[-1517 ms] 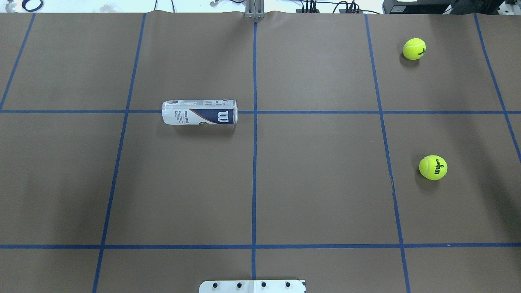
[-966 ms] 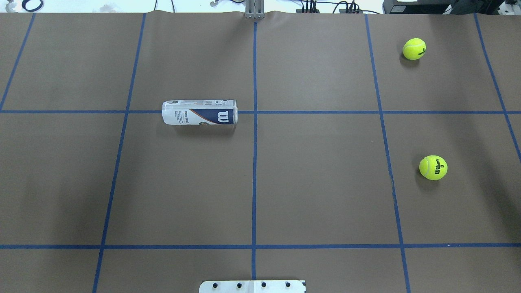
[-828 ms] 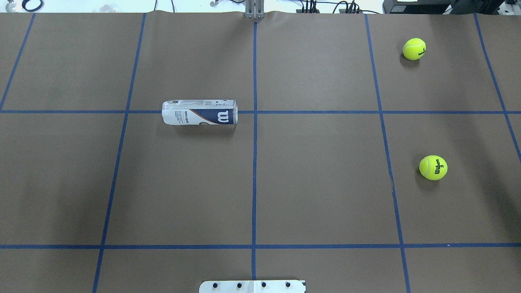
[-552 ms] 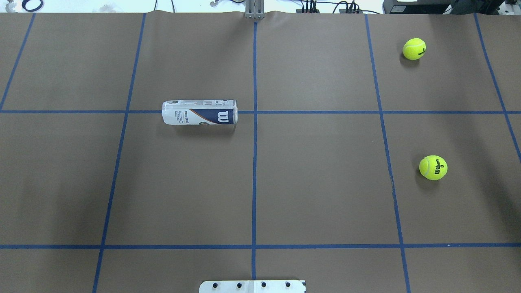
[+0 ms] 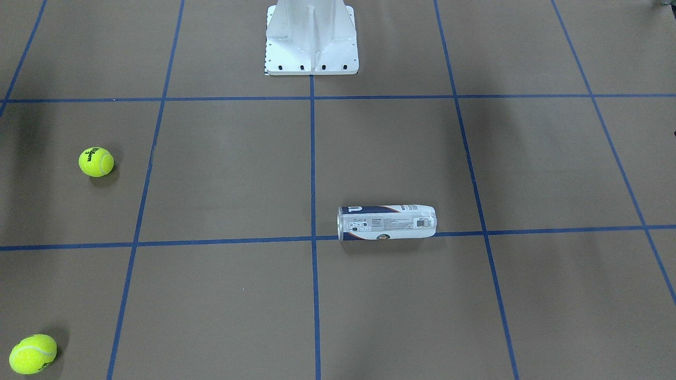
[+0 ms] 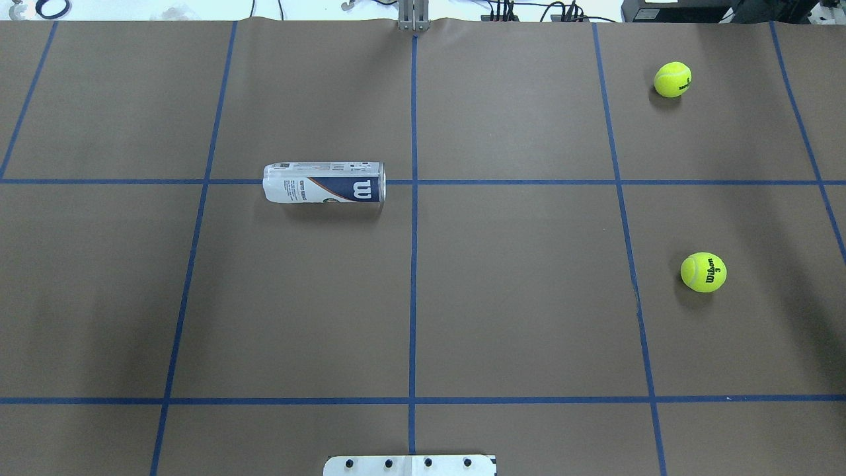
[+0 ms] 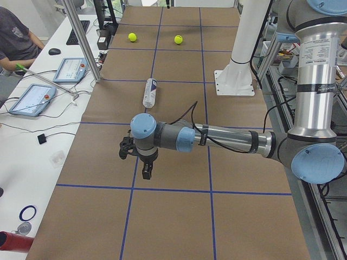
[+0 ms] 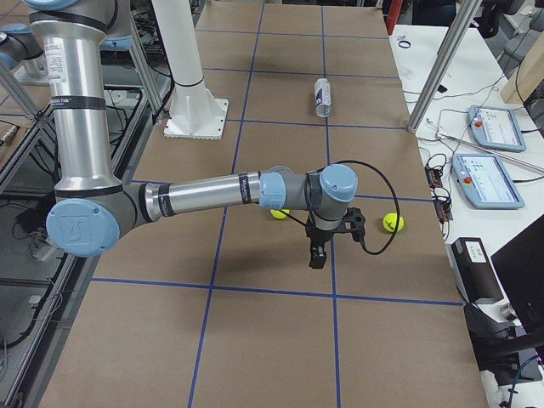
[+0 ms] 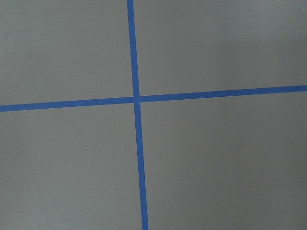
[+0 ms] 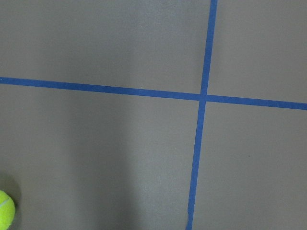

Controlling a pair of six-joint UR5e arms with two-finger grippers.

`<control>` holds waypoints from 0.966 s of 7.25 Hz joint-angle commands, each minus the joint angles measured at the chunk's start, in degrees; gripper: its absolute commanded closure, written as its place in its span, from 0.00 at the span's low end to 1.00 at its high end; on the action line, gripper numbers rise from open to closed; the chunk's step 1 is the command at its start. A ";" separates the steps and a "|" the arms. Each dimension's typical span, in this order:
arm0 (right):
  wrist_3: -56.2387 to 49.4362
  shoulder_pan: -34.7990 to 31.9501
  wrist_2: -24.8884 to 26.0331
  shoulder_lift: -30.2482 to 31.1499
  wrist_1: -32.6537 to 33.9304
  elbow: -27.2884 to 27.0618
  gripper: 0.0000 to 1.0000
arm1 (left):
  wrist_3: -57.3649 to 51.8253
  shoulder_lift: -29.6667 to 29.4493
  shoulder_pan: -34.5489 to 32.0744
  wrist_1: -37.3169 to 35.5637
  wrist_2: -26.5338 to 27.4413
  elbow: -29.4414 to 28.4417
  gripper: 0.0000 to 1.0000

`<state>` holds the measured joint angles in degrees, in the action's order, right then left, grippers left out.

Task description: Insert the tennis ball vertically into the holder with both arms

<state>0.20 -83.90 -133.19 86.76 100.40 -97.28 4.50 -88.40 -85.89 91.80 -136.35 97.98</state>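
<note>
- The holder (image 6: 324, 183) lies on its side on the brown-papered table (image 6: 515, 297), on the robot's left half, across a blue tape line (image 6: 529, 182). Its end with the white "W" is just beside the centre line. From across the table its barcode and small print show.
- Nothing touches the holder, and both arms are well apart from it.
- The Wilson tennis ball (image 6: 703, 272) sits on the robot's right half, well apart from the holder. The second tennis ball (image 6: 672, 79) lies farther out, near the table's far edge. Both rest on the paper, apart from each other.
- The left arm (image 7: 227, 140) reaches out low over the table's left end. The left gripper (image 7: 146, 172) hangs above the paper, fingers down. It shows only from the side, so I cannot tell how far apart its fingers are. Nothing hangs from it.
- The right arm (image 8: 204, 194) stretches out the same way at the other end. The right gripper (image 8: 317, 255) points down above the paper, between the two balls as seen from that end. I cannot tell its opening either.
- The white pedestal (image 5: 311, 37) stands at the robot's edge on the centre line.
</note>
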 commanded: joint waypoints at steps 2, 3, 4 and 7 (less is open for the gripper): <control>0.07 0.14 -0.14 -0.54 -0.11 0.25 0.00 | -0.02 -0.10 0.46 0.92 0.03 0.10 0.00; 0.07 0.14 -0.14 -0.54 -0.03 -0.01 0.00 | -0.02 -0.10 0.46 1.36 0.03 0.28 0.00; 0.07 0.14 -0.32 -0.54 -0.11 -0.10 0.00 | -0.11 -0.45 1.85 3.28 -0.06 0.28 0.00; -0.11 0.58 -0.14 -0.63 -0.12 0.33 0.00 | -0.55 -2.64 9.04 16.79 0.03 0.98 0.01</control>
<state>0.23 -83.64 -133.37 86.20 100.29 -97.23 4.03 -89.94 -80.30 102.86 -136.33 98.47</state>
